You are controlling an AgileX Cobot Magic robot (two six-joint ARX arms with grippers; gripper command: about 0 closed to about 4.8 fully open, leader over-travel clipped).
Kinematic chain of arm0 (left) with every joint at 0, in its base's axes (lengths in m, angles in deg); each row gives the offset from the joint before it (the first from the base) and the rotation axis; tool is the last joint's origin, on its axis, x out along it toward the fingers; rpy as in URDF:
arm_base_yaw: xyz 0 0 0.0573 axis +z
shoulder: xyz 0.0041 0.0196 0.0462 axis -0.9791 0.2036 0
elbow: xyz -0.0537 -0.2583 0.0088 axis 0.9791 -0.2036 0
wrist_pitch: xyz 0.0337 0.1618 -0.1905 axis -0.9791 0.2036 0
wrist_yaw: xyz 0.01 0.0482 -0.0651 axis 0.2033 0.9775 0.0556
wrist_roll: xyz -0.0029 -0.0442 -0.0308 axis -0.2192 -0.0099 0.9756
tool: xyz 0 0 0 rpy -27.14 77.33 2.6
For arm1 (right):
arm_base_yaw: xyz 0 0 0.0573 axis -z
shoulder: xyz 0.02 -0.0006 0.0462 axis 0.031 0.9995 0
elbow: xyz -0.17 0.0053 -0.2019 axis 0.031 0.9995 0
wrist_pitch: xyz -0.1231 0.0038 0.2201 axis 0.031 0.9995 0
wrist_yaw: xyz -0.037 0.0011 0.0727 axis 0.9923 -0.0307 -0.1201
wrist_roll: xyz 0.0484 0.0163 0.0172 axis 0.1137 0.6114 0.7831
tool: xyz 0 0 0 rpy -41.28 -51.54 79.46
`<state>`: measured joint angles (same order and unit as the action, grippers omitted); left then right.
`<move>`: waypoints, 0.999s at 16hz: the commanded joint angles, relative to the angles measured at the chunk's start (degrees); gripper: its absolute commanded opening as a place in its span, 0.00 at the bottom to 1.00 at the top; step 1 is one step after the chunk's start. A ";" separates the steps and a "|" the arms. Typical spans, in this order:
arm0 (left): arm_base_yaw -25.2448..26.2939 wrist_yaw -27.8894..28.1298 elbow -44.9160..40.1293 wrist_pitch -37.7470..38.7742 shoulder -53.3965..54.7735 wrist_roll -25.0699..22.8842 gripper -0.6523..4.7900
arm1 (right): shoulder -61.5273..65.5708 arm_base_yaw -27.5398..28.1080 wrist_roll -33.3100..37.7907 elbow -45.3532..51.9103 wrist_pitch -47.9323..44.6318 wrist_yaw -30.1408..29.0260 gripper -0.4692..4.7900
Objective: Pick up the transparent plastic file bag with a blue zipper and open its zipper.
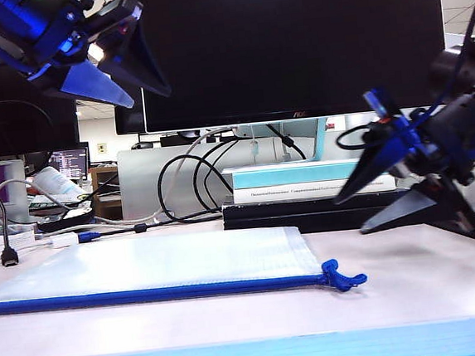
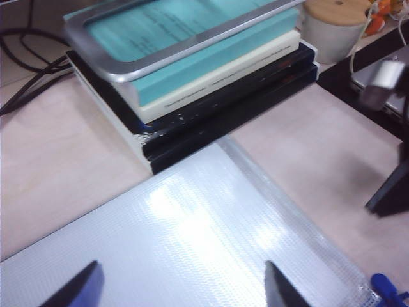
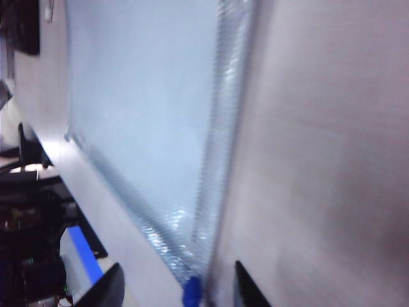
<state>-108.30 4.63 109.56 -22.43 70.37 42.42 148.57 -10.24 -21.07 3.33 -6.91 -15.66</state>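
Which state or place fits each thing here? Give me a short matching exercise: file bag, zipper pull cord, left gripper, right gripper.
Things:
1. transparent plastic file bag
2. knotted blue cord pull
3. left gripper
4. right gripper

States or places:
A. open, raised high in front of the monitor, above the bag's left part
B. lying flat on the table, untouched
C. open, in the air beside the stacked books, to the right of the bag
D. at the right end of the blue zipper

Pairs: 1-B, 2-D, 3-A, 4-C
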 commanded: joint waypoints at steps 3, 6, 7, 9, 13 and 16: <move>-0.15 1.62 0.02 -0.72 -0.13 -0.24 0.74 | -0.11 -4.22 -1.18 -0.22 1.44 3.98 0.51; -0.15 1.38 0.02 -0.83 -0.13 -0.22 0.74 | -0.11 -4.28 -1.79 -0.04 3.17 4.15 0.51; -0.15 1.38 0.02 -0.83 -0.13 -0.22 0.74 | -0.11 -4.48 -1.90 0.00 3.69 4.22 0.51; -0.15 1.38 0.02 -0.83 -0.13 -0.24 0.74 | 0.26 -4.55 -1.97 0.02 4.28 4.61 0.51; -0.15 0.96 0.02 -0.81 -0.13 -0.24 0.74 | 1.49 -4.61 -1.95 0.02 4.46 4.74 0.51; -0.15 0.96 0.02 -0.81 -0.13 -0.26 0.74 | 3.30 -5.97 -1.92 0.00 4.46 4.59 0.51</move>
<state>-108.43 5.86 109.54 -22.71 70.35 42.40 151.55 -15.47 -22.64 3.37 -2.74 -11.15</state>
